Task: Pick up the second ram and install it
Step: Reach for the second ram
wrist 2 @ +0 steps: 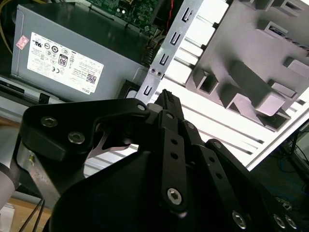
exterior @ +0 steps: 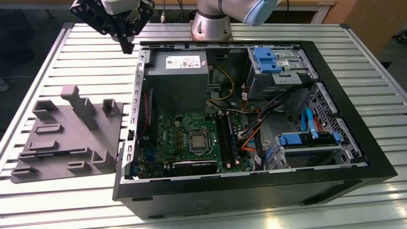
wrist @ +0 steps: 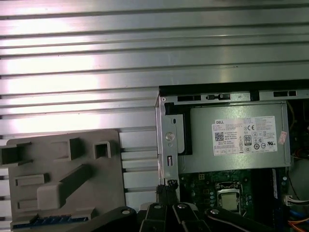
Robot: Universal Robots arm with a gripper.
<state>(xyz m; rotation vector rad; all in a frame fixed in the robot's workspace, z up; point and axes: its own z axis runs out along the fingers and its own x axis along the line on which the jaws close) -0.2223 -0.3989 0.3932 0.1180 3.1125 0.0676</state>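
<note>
Second ram (wrist: 50, 221): we read it as the thin bluish strip set in a long groove of the grey fixture (exterior: 64, 138). It sits in the fixture's part level with the motherboard (exterior: 184, 129), not the power supply (exterior: 178, 78). We can't make out chips on it.

Edges:
- The fixture lies flat on the slatted desk (exterior: 83, 62), on the exterior view's left of the open PC case (exterior: 254, 195). A narrow strip of bare slats runs between them.
- The fixture's outer side sits near the desk edge on the exterior view's left.
- The case's perforated metal rim (wrist 2: 166, 46) runs along the fixture-facing side and stands above the desk.
- The fixture's upright posts and its tall block rise on the side nearer the power supply.

Open room:
- There are bare slats beyond the fixture's posts, out to the far desk edge, and past the case's power-supply end.
- Inside the case it's tight. The power supply fills one corner, the motherboard is next to it, and cables and drive bays crowd the exterior view's right.

End effector (exterior: 127, 46) hangs high, fingertips down, over the gap between fixture and case near the power-supply corner. In both wrist views the tips line up with the rim, clear above it. Fingers are drawn together, gripping nothing.

The ram is well apart from the end effector, lower down and off to the fixture side. The fixture's tall block lies between the two.
</note>
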